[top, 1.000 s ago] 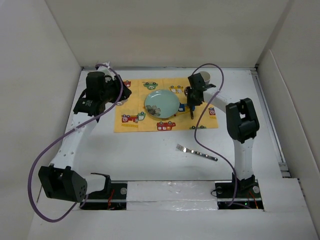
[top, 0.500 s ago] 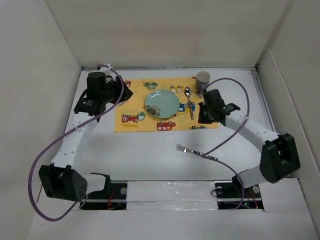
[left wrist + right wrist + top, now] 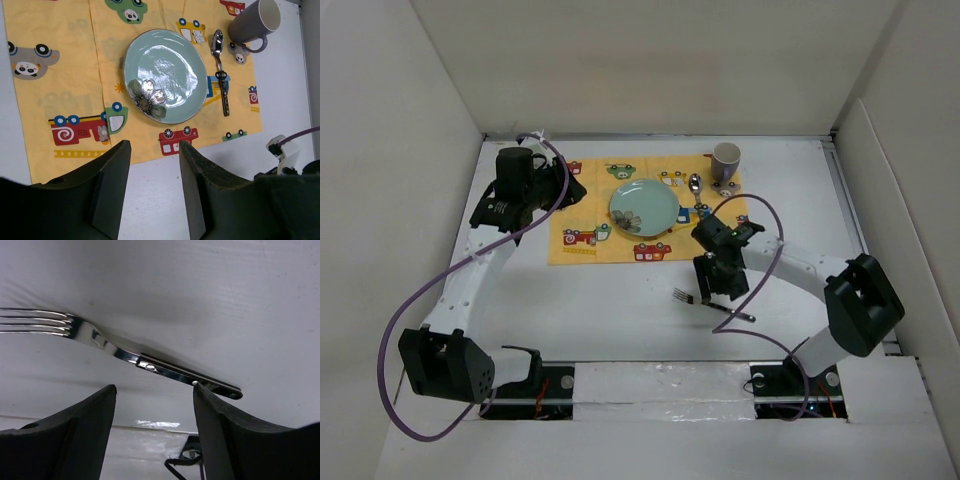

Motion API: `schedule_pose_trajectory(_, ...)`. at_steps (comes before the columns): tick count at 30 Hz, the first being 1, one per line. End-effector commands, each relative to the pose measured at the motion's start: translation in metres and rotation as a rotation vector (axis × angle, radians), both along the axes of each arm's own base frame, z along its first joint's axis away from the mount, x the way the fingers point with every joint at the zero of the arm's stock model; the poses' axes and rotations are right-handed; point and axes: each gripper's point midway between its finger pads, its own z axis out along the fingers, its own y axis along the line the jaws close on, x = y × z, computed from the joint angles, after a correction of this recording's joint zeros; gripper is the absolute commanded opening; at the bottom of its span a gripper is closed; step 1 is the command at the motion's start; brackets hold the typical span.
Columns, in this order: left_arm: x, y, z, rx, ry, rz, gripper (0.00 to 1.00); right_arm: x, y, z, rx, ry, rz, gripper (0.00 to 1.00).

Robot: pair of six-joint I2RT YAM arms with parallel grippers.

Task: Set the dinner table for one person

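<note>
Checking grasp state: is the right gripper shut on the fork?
No, the right gripper is open and the fork lies flat on the dinner table.

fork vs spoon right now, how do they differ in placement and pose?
Spoon lies on the yellow placemat right of the plate; fork lies on the bare dinner table, off the mat. Spoon's bowl points toward the mug; fork lies slanted, tines leftward in the top view. The right end effector hangs open over the fork; nothing is at the spoon. Both are shiny metal, lying flat.
</note>
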Motion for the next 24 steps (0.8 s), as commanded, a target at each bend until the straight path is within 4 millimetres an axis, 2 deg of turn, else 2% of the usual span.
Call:
schedule_pose_trajectory(1,-0.006,-0.002,0.011,-0.012,-0.040,-0.018,0.40,-0.006,-0.013,-0.001,-0.065,0.062,0.044,0.69)
schedule_pose_trajectory(4,-0.007,-0.002,0.014,-0.014,-0.044,-0.023,0.40,0.002,-0.019,-0.013,-0.116,0.100,0.078,0.68)
schedule_pose_trajectory(6,-0.008,-0.001,0.014,-0.009,-0.043,-0.019,0.40,0.006,-0.002,-0.016,-0.044,0.113,0.112,0.68)
schedule_pose_trajectory(9,-0.010,-0.001,0.016,-0.010,-0.043,-0.020,0.40,0.007,0.000,-0.024,-0.042,0.123,0.119,0.66)
schedule_pose_trajectory(12,-0.012,0.002,0.022,-0.002,-0.058,-0.008,0.40,0.000,0.010,-0.036,-0.014,0.166,0.136,0.50)
schedule_pose_trajectory(13,-0.012,0.003,0.022,0.003,-0.061,-0.004,0.40,0.000,0.012,-0.038,-0.005,0.168,0.131,0.37)
schedule_pose_trajectory(16,-0.015,0.006,0.024,0.013,-0.065,0.006,0.40,-0.002,0.030,-0.038,0.057,0.155,0.129,0.18)
schedule_pose_trajectory(19,-0.017,0.008,0.024,0.018,-0.063,0.010,0.40,-0.002,0.047,-0.034,0.109,0.112,0.122,0.07)
schedule_pose_trajectory(22,-0.020,0.009,0.024,0.019,-0.065,0.013,0.40,0.001,0.068,-0.022,0.165,0.042,0.141,0.00)
schedule_pose_trajectory(23,-0.021,0.009,0.022,0.021,-0.056,0.014,0.40,0.001,0.071,-0.017,0.165,0.021,0.142,0.00)
schedule_pose_trajectory(24,-0.022,0.009,0.022,0.024,-0.055,0.015,0.40,0.006,0.080,-0.002,0.195,-0.015,0.146,0.00)
